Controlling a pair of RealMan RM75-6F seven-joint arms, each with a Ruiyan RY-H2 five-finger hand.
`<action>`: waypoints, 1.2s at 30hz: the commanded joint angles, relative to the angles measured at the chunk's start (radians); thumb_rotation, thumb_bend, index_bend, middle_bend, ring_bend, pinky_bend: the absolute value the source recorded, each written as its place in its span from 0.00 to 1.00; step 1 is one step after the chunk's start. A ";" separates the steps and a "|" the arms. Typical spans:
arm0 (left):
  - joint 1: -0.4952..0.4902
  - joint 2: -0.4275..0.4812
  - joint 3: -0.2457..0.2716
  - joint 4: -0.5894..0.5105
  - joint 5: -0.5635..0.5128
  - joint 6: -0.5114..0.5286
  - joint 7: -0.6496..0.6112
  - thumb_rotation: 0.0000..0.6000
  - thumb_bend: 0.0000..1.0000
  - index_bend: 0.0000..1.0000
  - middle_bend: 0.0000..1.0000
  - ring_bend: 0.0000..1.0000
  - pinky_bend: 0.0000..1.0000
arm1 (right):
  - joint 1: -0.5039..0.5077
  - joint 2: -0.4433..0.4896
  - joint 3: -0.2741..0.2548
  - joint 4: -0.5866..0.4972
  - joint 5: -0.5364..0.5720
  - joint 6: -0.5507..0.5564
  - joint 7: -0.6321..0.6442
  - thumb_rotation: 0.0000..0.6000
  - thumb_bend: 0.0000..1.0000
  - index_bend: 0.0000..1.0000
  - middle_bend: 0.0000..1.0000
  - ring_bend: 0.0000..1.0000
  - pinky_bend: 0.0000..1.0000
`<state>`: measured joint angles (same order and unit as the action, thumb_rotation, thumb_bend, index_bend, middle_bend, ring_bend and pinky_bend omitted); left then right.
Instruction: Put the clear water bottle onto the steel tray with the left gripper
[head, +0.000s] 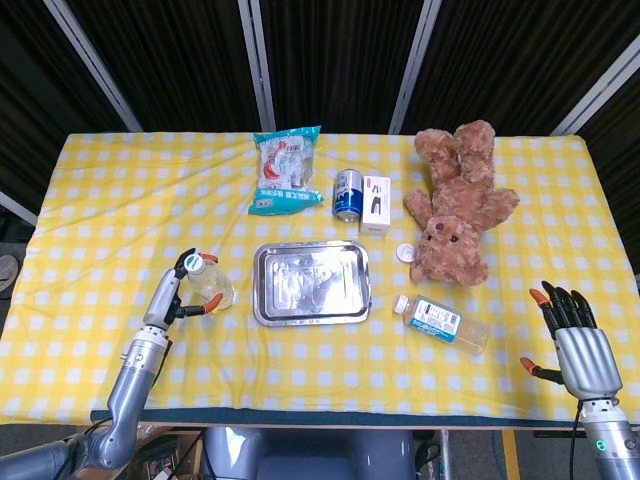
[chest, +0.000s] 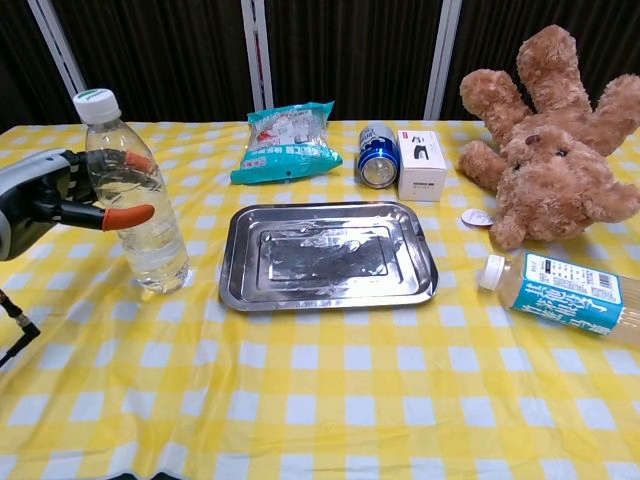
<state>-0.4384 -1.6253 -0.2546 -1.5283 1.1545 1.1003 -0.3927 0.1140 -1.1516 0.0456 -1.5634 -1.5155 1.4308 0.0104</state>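
Note:
The clear water bottle (head: 208, 285) (chest: 140, 220) stands upright with a white cap on the yellow checked cloth, just left of the steel tray (head: 310, 283) (chest: 330, 255). My left hand (head: 175, 292) (chest: 60, 195) wraps around the bottle from its left. The thumb crosses the bottle's front and a finger curls behind it. The tray lies flat and holds nothing. My right hand (head: 575, 335) hovers at the table's front right corner, fingers spread, holding nothing; the chest view does not show it.
A labelled bottle (head: 440, 322) (chest: 565, 290) lies on its side right of the tray. A teddy bear (head: 455, 215) (chest: 545, 150) sprawls at the back right. Behind the tray sit a blue can (head: 348, 193) (chest: 378, 155), a white box (head: 376, 204) (chest: 421, 165) and a snack bag (head: 285, 170) (chest: 285, 140).

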 joint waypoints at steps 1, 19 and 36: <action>-0.005 -0.011 -0.002 0.011 -0.015 -0.012 0.014 1.00 0.33 0.29 0.26 0.00 0.00 | -0.001 0.001 0.000 -0.001 0.002 0.000 0.002 1.00 0.05 0.10 0.00 0.00 0.00; 0.008 -0.023 -0.052 -0.074 -0.050 0.066 0.103 1.00 0.47 0.54 0.53 0.06 0.01 | -0.001 0.002 0.000 0.000 0.005 -0.005 0.009 1.00 0.05 0.10 0.00 0.00 0.00; -0.025 0.138 -0.169 -0.618 -0.092 0.136 0.311 1.00 0.46 0.54 0.53 0.06 0.01 | 0.000 0.003 0.001 0.003 0.012 -0.010 0.014 1.00 0.05 0.10 0.00 0.00 0.00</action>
<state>-0.4495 -1.5352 -0.3693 -2.0167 1.0798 1.2036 -0.1340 0.1134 -1.1482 0.0466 -1.5599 -1.5033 1.4207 0.0243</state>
